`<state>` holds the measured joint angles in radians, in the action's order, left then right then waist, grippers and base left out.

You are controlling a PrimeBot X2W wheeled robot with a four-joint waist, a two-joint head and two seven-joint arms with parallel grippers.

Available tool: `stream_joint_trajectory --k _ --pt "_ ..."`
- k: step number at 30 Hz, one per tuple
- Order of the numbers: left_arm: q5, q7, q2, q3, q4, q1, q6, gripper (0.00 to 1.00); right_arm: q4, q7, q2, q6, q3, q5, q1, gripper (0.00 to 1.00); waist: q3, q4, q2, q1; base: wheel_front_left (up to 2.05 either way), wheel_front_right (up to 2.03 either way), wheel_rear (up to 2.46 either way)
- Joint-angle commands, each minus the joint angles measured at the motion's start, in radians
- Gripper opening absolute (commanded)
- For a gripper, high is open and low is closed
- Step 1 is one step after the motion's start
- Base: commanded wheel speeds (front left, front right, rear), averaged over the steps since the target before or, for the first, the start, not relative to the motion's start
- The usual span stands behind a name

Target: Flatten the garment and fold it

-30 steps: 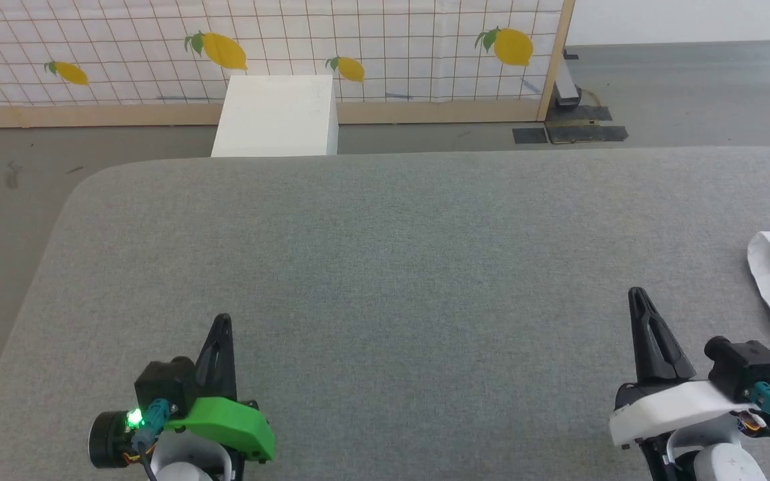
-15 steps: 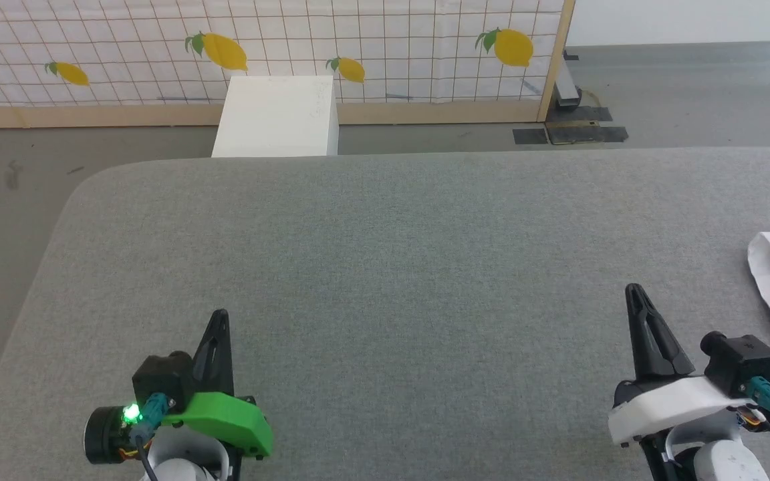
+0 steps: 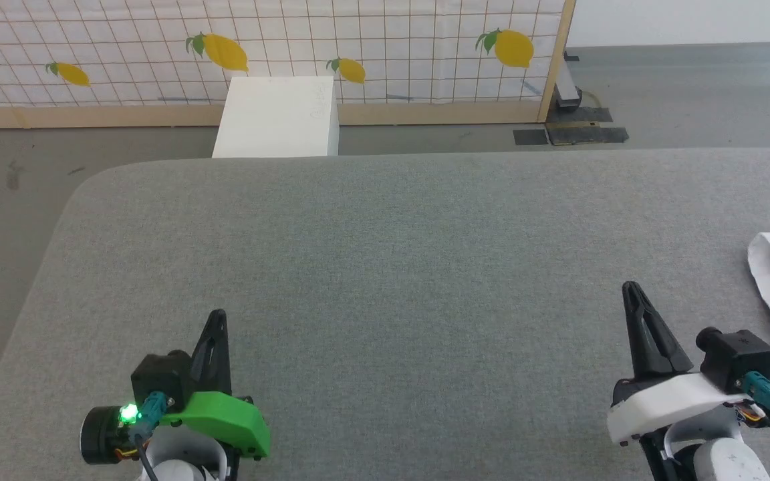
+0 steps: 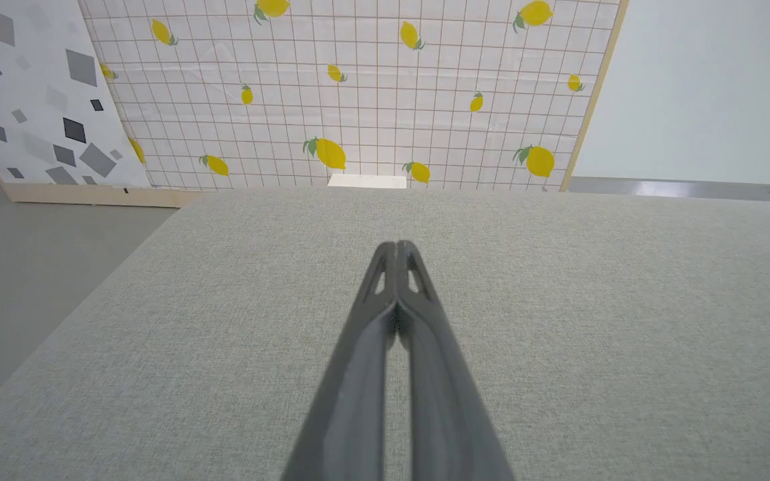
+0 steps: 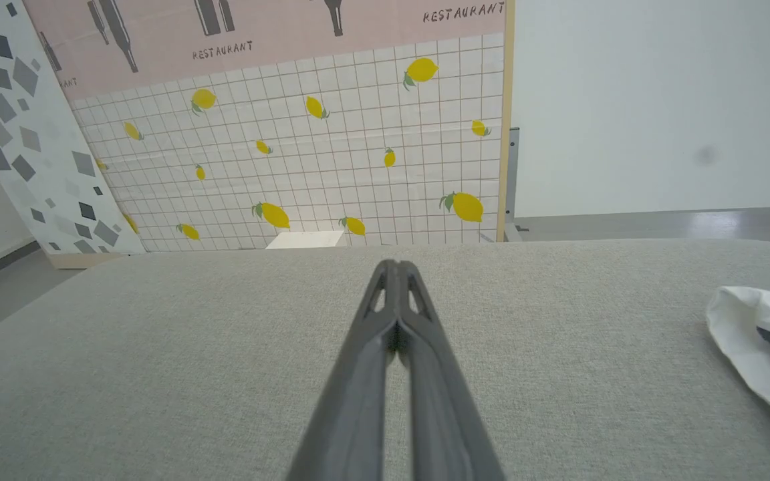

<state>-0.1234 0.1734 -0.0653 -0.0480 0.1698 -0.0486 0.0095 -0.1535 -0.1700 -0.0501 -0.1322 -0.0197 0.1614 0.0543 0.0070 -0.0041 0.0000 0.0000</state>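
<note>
Nearest to us, at the lower left of the head view, the left gripper (image 3: 216,321) is over the grey fabric-covered table (image 3: 385,240). Its two dark fingers are pressed together along their length and it grasps nothing. At the lower right, the right gripper (image 3: 629,291) is clenched in the same way, also with nothing between its fingers. Both grippers point away from us, across the table.

The garment (image 3: 767,264) lies on the table at the right edge of the picture, to the right of the right gripper. It is near this gripper but clearly apart from it, and well apart from the left gripper. We see only a part of the garment: a rumpled white fold with a dark patch inside it. Its far end reaches a little beyond the right gripper's fingertips.

Farther on, past the table's far edge, a white box (image 3: 278,117) stands on the grey floor (image 3: 692,93). Behind the box is a panel (image 3: 392,47) with a grid pattern and yellow lemons.
</note>
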Motion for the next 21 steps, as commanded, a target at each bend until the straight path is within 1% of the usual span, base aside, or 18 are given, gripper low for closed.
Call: stream_joint_trajectory --k 1,21 --pt "0.016 -0.008 0.004 0.003 -0.009 0.01 -0.003 0.0 0.011 0.006 0.0 0.001 0.002 -0.012 -0.019 0.0 0.0 0.0 0.0 0.0 0.0 0.0 0.0" --pt "0.042 -0.049 0.007 0.014 -0.048 0.02 -0.005 0.0 0.046 0.046 0.0 0.001 0.006 -0.049 -0.027 0.0 -0.002 0.001 0.0 0.0 0.0 0.0 0.0"
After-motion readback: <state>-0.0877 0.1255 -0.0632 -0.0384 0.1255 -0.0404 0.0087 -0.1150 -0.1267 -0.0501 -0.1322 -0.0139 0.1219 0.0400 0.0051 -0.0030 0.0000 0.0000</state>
